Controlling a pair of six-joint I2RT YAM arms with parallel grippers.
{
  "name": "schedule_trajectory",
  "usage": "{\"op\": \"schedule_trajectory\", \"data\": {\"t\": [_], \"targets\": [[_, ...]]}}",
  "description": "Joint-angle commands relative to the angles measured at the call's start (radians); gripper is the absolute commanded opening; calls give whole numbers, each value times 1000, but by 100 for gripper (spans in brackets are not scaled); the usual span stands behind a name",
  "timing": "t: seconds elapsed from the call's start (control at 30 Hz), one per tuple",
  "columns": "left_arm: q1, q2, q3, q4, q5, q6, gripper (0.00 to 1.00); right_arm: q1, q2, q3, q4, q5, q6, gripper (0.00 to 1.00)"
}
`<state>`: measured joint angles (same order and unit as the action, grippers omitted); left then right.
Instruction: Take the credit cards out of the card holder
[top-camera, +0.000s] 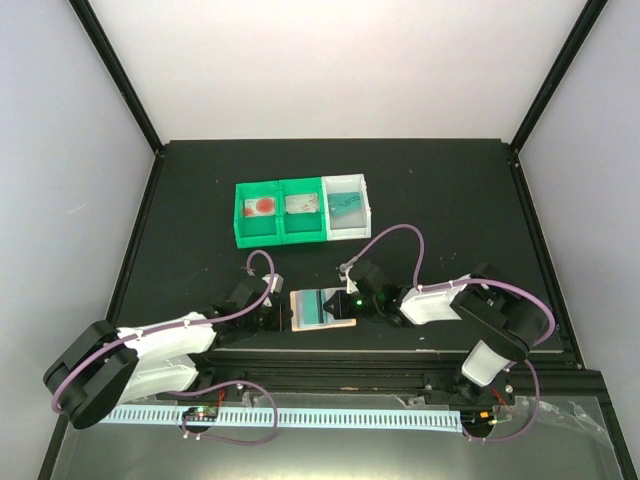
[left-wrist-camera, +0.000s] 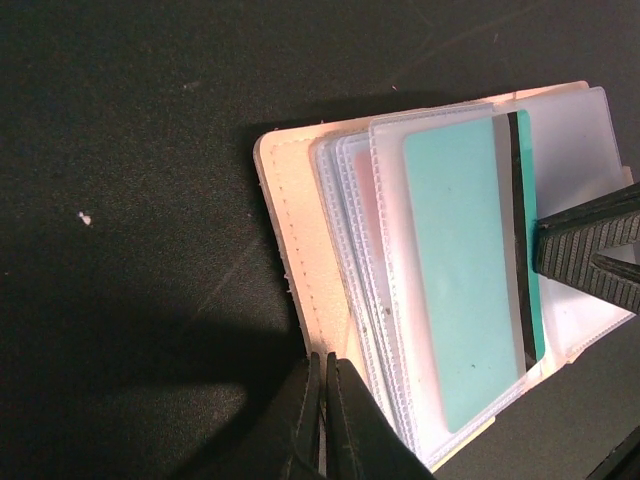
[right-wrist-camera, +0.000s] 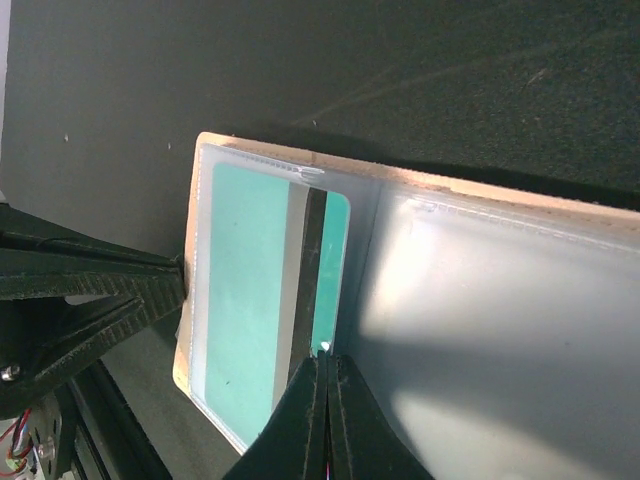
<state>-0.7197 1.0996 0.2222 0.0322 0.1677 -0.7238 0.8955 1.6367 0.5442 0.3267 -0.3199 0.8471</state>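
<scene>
The tan card holder (top-camera: 343, 322) lies open on the black mat between my two grippers. Its clear sleeves (left-wrist-camera: 375, 290) fan out, and a teal credit card (left-wrist-camera: 460, 280) with a black stripe sits in the top sleeve, its striped edge sticking out. My left gripper (left-wrist-camera: 325, 365) is shut on the holder's tan left cover (left-wrist-camera: 290, 220). My right gripper (right-wrist-camera: 326, 358) is shut, its tips pinching the card's (right-wrist-camera: 245, 290) striped edge. The right sleeve page (right-wrist-camera: 500, 330) looks empty. In the top view the left gripper (top-camera: 284, 316) and right gripper (top-camera: 344, 303) flank the holder.
A green-and-white three-compartment bin tray (top-camera: 282, 238) stands behind the holder. Its white right bin holds a teal card (top-camera: 346, 203), the middle bin a greyish card (top-camera: 302, 205), the left bin a red item (top-camera: 262, 207). The mat's near edge lies just below the holder.
</scene>
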Motion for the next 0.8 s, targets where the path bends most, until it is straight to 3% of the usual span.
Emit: {"op": "schedule_trajectory", "data": {"t": [0.0, 0.43, 0.77], "targets": [[-2, -5, 27, -21, -22, 17, 6, -7, -16, -9, 5, -11, -11, 1], [-2, -70, 104, -8, 74, 24, 10, -14, -21, -13, 19, -32, -9, 1], [-2, 111, 157, 92, 127, 53, 9, -19, -42, -32, 9, -24, -16, 1]]}}
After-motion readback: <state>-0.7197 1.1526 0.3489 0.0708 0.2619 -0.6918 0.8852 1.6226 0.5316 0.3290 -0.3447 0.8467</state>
